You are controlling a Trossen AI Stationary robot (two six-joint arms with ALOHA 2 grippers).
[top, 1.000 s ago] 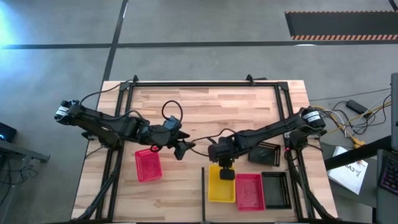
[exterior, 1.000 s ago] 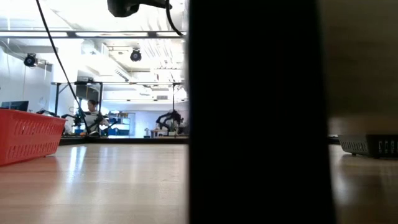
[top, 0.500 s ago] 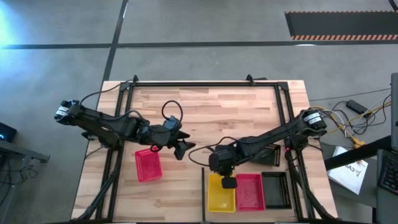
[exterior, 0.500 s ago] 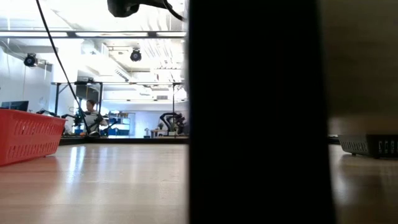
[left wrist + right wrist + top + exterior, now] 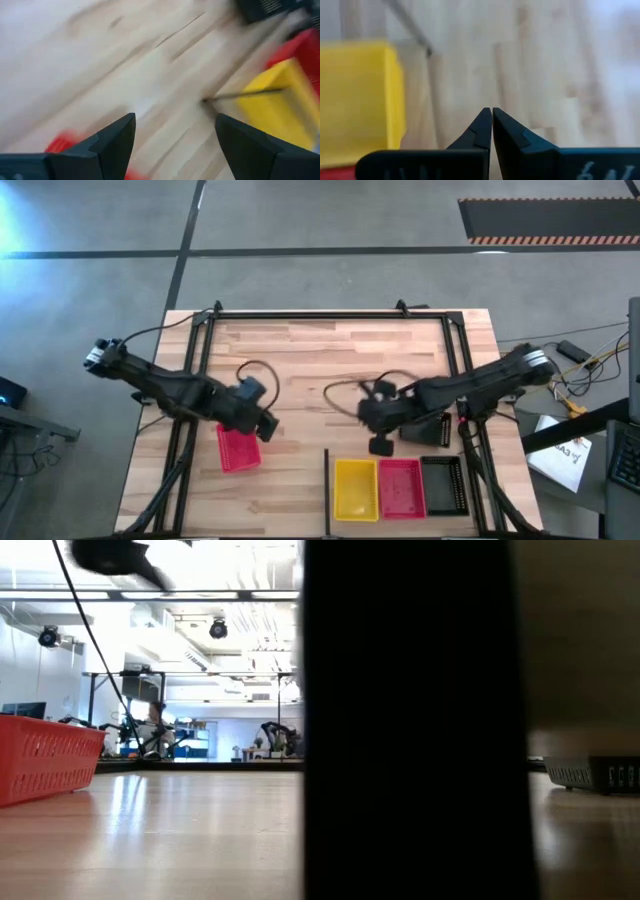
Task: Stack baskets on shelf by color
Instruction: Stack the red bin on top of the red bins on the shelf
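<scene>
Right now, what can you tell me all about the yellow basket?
The yellow basket is a small, bright, plastic-looking rectangular tray with raised walls, open side up. It sits flat on the wood shelf, just right of the thin black bar and snug against the pink basket. No gripper touches it; the shut right gripper hangs above the table behind it.

The table [image 5: 340,360] is light wood planks with a soft shine; the red basket [image 5: 45,755] looks plastic with perforated sides; the frame rail [image 5: 320,313] looks black metal
</scene>
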